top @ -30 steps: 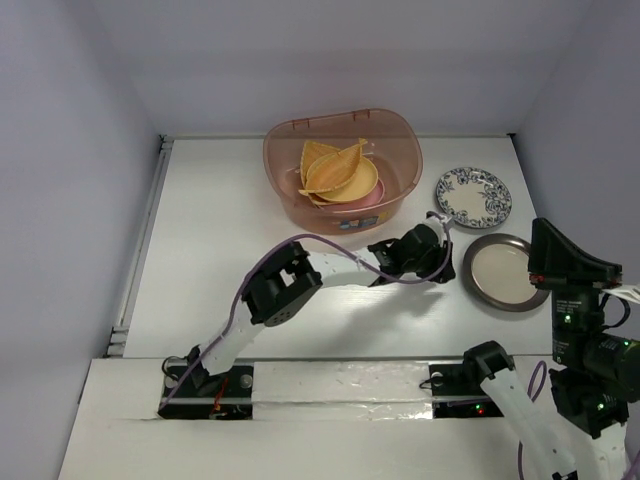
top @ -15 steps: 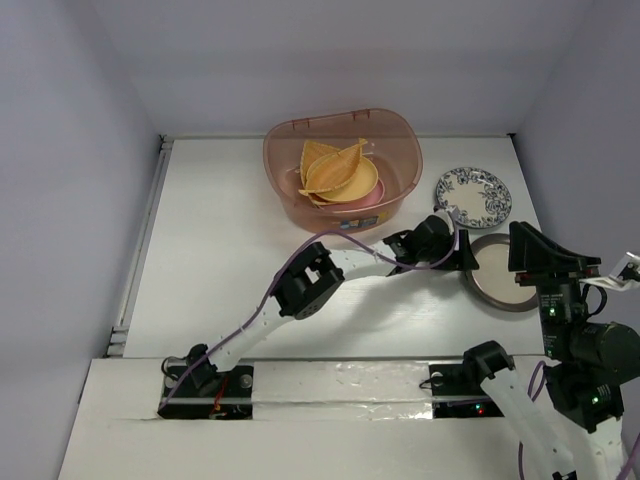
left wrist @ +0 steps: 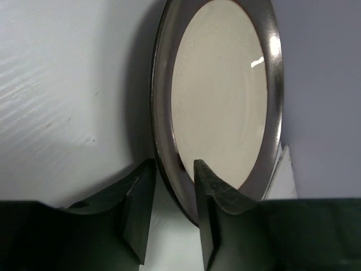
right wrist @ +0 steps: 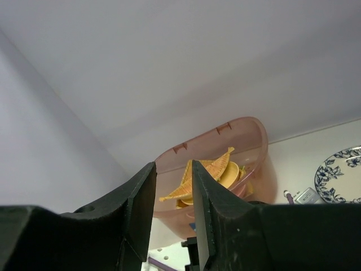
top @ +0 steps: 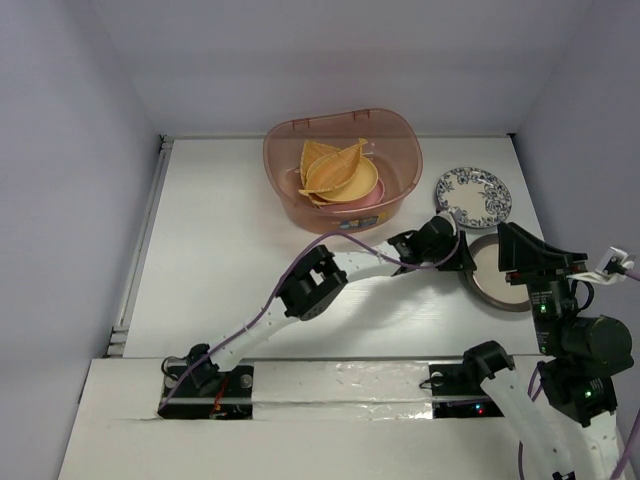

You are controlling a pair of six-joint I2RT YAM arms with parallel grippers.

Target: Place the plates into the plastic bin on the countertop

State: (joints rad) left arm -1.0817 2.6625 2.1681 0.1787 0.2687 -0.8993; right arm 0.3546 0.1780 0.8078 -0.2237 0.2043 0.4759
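The metal-rimmed plate with a cream centre [top: 497, 280] lies on the white countertop [top: 220, 250] at the right. My left gripper [top: 463, 262] is at its left edge. In the left wrist view this gripper [left wrist: 174, 166] is narrowly open with the plate's rim [left wrist: 163, 113] between its fingers [left wrist: 211, 209]. The blue-and-white floral plate [top: 473, 196] lies just behind. The plastic bin [top: 285, 150] holds two leaf-shaped plates [top: 330, 168], the yellow-orange plate [top: 362, 186] and the pink plate [top: 368, 200]. My right gripper [top: 518, 252] hangs above the metal-rimmed plate, slightly open and empty [right wrist: 172, 166].
Pale walls close in the countertop at the back and on both sides. The right wrist view shows the bin [right wrist: 254, 135] and the floral plate [right wrist: 341, 175] ahead. The left arm [top: 310, 285] stretches across the middle of the countertop.
My left gripper moved right from in front of the bin to the metal-rimmed plate's left rim. My right gripper shifted left and tilted over that plate.
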